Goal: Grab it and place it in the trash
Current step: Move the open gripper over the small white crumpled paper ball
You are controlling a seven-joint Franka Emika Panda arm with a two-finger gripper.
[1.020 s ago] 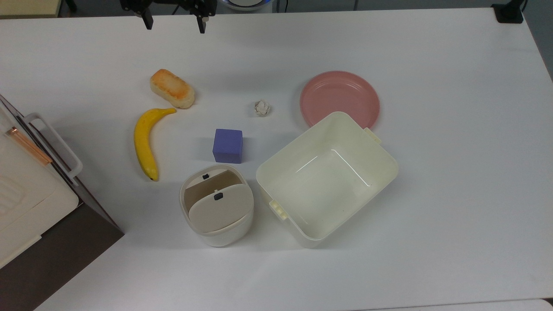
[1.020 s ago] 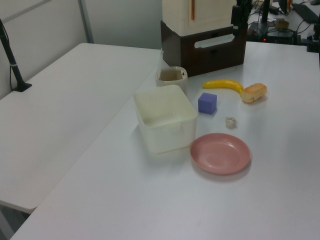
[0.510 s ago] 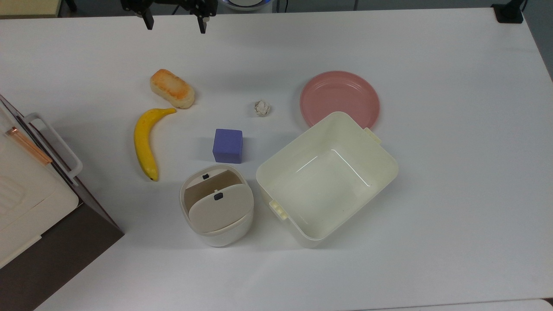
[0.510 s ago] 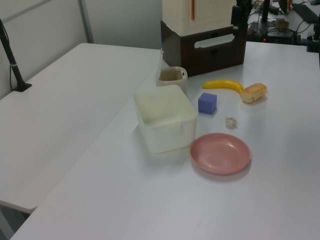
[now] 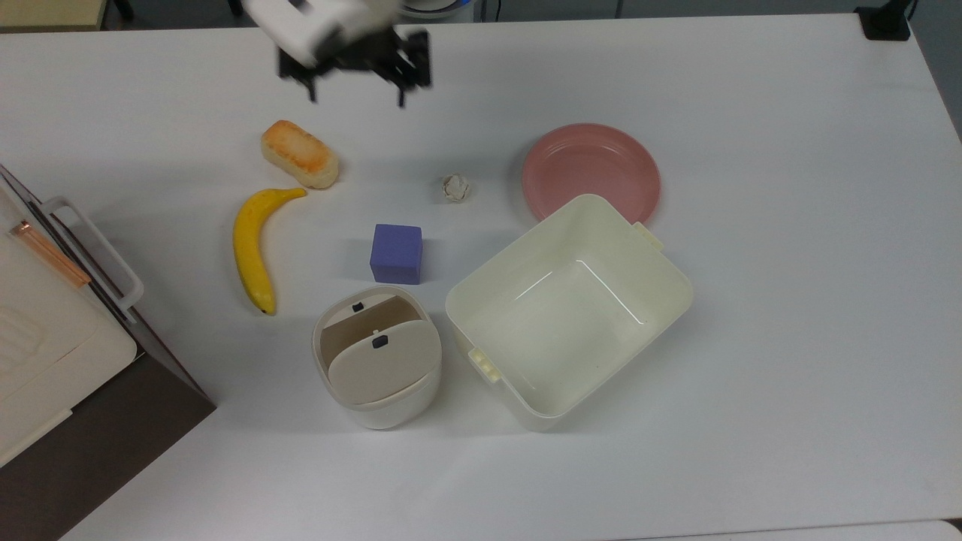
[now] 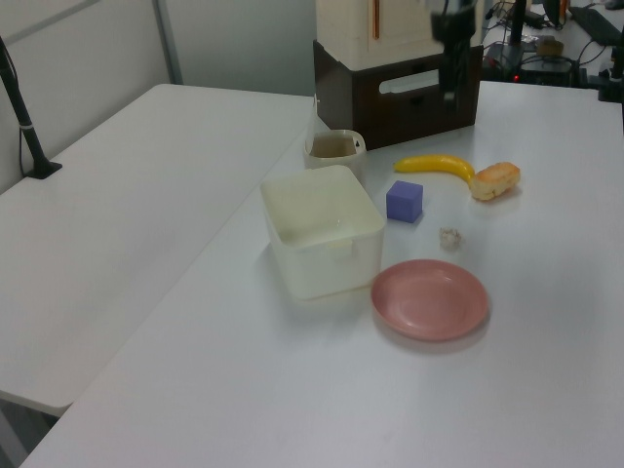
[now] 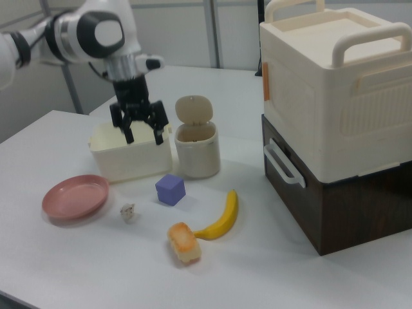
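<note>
Paper ball [image 5: 455, 188] sits loose on tabletop [image 5: 789, 300], btwn cube [image 5: 396, 253] & plate [image 5: 591, 173] in top view. Gripper [image 5: 353, 96] hangs high w/ fingers apart, nothing held, likely approaching. Bin [image 5: 376, 356] near cube, lid ajar, ready for drop.

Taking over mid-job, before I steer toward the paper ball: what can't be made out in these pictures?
- Bin inside: the top view's swing lid covers most of the opening; contents unknown.
- Gripper height above the table: motion-blurred in the top view.
- Gripper in the left view: blurred against the dark cabinet.
- Paper ball: too small in the right view to judge shape.
</note>
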